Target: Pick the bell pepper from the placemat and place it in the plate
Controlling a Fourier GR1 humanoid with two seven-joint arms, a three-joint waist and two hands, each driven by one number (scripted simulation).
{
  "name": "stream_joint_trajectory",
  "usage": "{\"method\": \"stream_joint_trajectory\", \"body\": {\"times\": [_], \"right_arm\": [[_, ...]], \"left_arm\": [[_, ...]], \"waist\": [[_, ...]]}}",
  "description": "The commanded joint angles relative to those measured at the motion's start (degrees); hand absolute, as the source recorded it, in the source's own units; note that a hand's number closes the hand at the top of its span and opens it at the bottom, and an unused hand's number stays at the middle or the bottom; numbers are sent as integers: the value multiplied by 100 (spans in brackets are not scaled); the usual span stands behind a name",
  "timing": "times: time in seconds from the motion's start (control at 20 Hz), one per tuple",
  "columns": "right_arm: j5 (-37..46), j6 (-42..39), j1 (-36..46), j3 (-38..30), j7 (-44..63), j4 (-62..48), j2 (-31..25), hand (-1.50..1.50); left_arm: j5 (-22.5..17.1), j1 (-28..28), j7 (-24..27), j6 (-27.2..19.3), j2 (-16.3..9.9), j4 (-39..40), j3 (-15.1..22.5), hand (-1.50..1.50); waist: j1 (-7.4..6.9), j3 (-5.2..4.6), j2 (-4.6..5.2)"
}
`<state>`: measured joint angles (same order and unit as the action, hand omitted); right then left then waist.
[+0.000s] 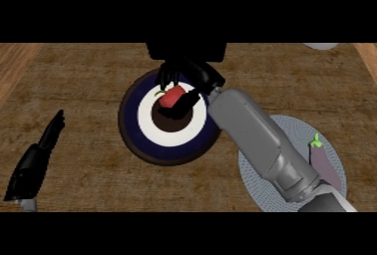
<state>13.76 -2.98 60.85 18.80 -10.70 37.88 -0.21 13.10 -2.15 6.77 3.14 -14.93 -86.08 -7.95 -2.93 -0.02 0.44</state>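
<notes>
Left hand (33, 159): rests at 8 o'clock, fingers straight, holding nothing.
Mat (283, 196): at 4 o'clock, grey, carrying an eggplant (326, 163).
Plate (140, 132): centre of the bench (88, 74), ringed blue and white.
Right hand (184, 82): over the plate, fingers curled, pinching the pepper (174, 95).
Pepper: red, above the plate's middle.
Risk: letting go while high or tilted could roll it past the rim.

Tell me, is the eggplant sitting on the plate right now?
No, the eggplant lies on the grey placemat at the right, while the plate is still empty, with the red bell pepper held above it in the right robot hand.
</notes>
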Motion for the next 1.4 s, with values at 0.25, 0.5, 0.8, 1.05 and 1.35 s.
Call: {"method": "stream_joint_trajectory", "body": {"times": [0.25, 0.5, 0.8, 1.05, 1.35], "right_arm": [[-1609, 1074, 7, 744, -200, -236, 21, -150], [-2187, 1138, -96, -137, -496, -229, 21, -150], [-2636, 567, -33, -1147, -963, -1065, -475, -150], [-3187, -394, -126, -1837, -1548, -1494, -998, -150], [-3119, -1337, -156, -2062, -2547, -2158, -1767, -150]], "left_arm": [[132, -20, -34, -65, 179, -129, 163, 0], [105, 81, -182, -107, 124, -100, 19, 0], [214, 61, -69, -223, 128, 23, -32, 0], [7, -215, 188, 15, 60, -105, -96, 0], [105, 12, 149, 17, 18, -14, -49, 0]], "waist": [[-145, 4, 28], [118, 7, -6], [128, 7, 32], [31, 10, 54], [-96, 17, 126]]}}
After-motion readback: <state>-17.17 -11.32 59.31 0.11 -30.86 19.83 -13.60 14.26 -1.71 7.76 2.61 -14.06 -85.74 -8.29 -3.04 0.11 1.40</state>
